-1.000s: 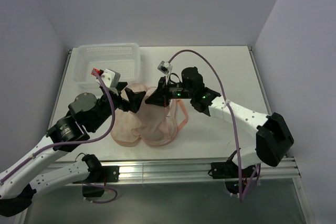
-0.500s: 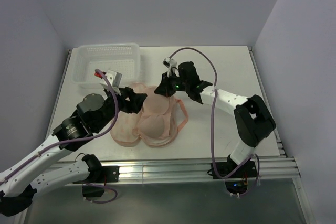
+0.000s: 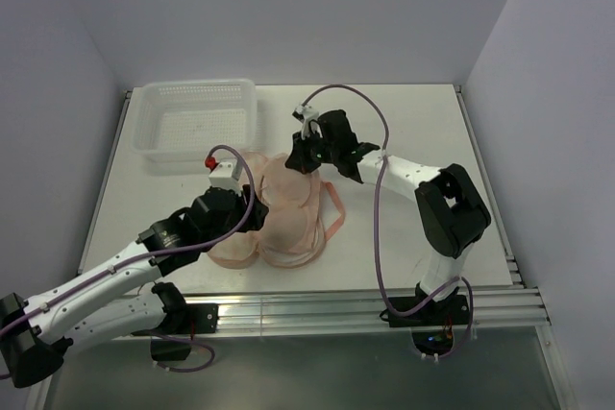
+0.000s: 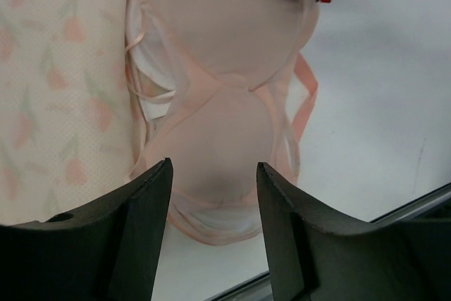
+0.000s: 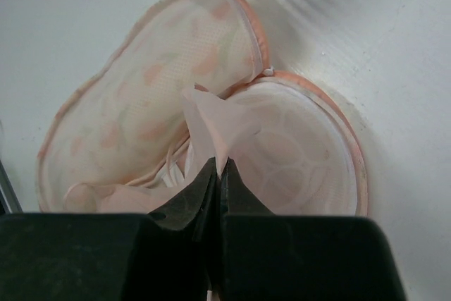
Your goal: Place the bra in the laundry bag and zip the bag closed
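Pale lilac walls close in a white table, which has a metal rail along its near edge and a white lattice basket at the far left corner. The laundry bag lies open at mid-table, its printed half to the left. The bra rests cups-up on the bag's right half, with a strap looping out onto the table. The right gripper, at the bra's far edge, has its fingers pressed together on a fold of bra fabric. The left gripper hovers with its fingers spread over the near cup.
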`<state>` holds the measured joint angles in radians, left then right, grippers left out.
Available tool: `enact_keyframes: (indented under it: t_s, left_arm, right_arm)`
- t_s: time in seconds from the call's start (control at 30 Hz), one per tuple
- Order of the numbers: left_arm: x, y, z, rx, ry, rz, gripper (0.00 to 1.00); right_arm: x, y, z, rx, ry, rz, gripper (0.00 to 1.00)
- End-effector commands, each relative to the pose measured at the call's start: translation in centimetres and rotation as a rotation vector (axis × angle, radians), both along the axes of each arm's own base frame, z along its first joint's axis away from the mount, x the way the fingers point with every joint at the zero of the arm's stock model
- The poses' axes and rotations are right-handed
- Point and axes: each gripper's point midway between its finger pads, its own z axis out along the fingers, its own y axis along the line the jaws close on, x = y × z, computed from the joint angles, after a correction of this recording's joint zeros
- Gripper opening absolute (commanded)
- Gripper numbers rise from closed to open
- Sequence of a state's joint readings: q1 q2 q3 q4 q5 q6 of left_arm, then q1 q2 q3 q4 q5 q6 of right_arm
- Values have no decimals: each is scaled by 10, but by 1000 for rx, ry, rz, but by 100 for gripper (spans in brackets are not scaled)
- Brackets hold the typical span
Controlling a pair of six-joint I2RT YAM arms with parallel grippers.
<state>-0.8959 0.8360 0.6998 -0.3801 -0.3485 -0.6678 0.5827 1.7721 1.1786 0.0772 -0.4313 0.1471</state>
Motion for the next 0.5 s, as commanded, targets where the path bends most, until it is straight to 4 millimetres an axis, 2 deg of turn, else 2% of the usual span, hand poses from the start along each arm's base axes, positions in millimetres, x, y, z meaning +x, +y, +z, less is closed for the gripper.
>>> enact_keyframes:
  t_s: [0.0,0.2,0.47]
  left_arm:
    - [10,-3,-2,-28,-7,48,57]
    - [13,-6,-14,-48,-23,55,49]
    - [15,-7,-40,-10,20,69,50]
  right_arm:
    - [8,2,8,-2,-40,-13,3]
    - [5,-2,7,0,-40,-44,4]
    - [-1,-2,13,26,-39,-44,5]
